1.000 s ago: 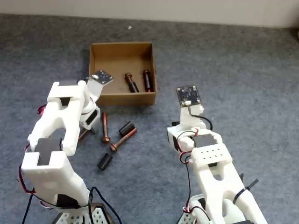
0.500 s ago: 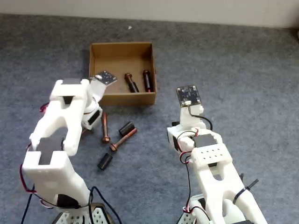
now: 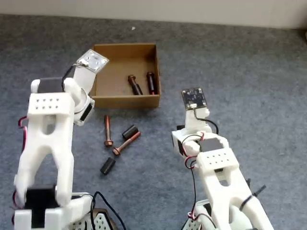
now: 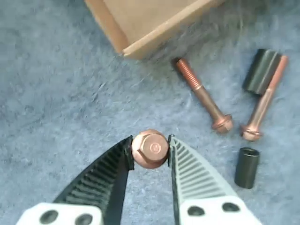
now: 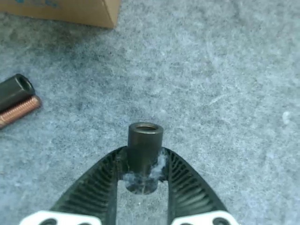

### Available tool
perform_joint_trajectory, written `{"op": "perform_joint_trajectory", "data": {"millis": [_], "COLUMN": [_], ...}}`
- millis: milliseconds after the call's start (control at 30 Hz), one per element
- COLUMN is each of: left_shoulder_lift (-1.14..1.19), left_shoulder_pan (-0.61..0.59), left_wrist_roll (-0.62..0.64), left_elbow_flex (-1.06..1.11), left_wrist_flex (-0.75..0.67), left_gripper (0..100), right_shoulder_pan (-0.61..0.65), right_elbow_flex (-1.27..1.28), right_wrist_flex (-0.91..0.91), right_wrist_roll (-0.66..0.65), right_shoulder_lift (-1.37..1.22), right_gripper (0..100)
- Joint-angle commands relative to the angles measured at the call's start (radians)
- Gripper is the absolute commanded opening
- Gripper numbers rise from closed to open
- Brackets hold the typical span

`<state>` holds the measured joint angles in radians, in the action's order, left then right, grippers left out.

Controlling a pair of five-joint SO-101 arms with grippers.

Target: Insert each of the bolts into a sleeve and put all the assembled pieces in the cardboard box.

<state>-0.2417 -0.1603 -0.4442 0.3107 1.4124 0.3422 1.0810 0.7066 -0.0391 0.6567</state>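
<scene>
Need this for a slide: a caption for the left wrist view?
Left end effector grips a bolt by its head, near the box.

Grey carpeted table (image 3: pixel 249 72) bearing cardboard box (image 3: pixel 125 101), straight bolt (image 3: pixel 107 129), slanted bolt (image 3: pixel 127 143) touching one sleeve (image 3: pixel 129 132), second sleeve (image 3: pixel 108 166) apart.

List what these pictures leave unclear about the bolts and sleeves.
- Held bolt, left wrist view: shank hidden behind its own head.
- Two pieces in the cardboard box, high view: too small to tell how fully assembled.
- Loose bolt, right wrist view: head cut off by the edge.
</scene>
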Motion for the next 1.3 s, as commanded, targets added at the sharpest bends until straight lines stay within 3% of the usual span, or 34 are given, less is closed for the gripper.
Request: {"op": "perform_joint_trajectory", "data": {"millis": [0, 233, 533, 967, 1267], "left_shoulder_lift": [-0.159, -0.41, -0.578, -0.7, -0.7], "left_shoulder_pan": [0.071, 0.162, 0.265, 0.446, 0.575], "left_wrist_roll": [0.058, 0.227, 0.342, 0.505, 0.509], "left_elbow_flex": [0.035, 0.139, 0.139, -0.039, -0.081], "left_wrist_flex": [0.002, -0.109, -0.115, -0.041, -0.015], "left_gripper": [1, 1, 1, 1, 1], "right_shoulder_pan": [-0.005, 0.061, 0.193, 0.331, 0.395], "right_elbow_flex": [-0.013, 0.116, 0.242, 0.611, 0.702], "right_wrist_flex": [0.045, 0.056, 0.038, -0.473, -0.581], "right_wrist_roll": [0.011, 0.009, 0.003, 0.002, -0.04], "right_shoulder_lift": [0.154, 0.559, 0.891, 1.076, 1.153], "right_gripper": [0.5, 0.5, 0.5, 0.5, 0.5]}}
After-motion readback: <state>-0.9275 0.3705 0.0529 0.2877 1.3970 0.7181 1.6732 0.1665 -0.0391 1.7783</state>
